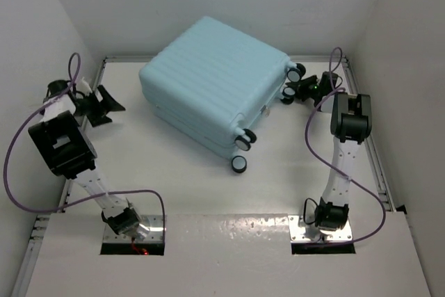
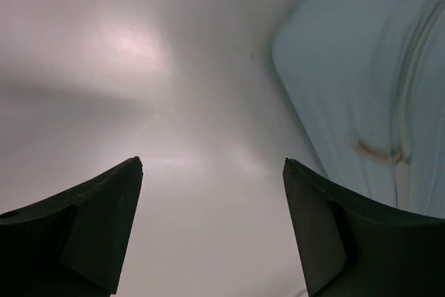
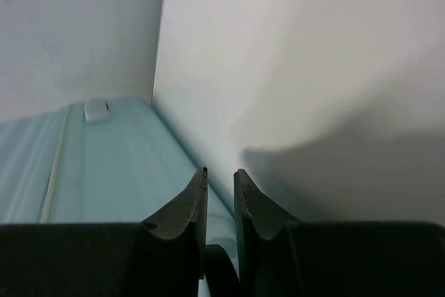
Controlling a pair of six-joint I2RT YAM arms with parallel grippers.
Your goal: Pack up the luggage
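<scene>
One closed luggage [image 1: 215,81], four visible wheels [image 1: 238,165]

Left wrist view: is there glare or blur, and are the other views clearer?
Left wrist view: pinkish glare on the white surface, luggage soft-edged; right wrist view: a broad soft shadow on the wall, the right pincer dark and featureless; top external view: sharp, evenly lit.
</scene>
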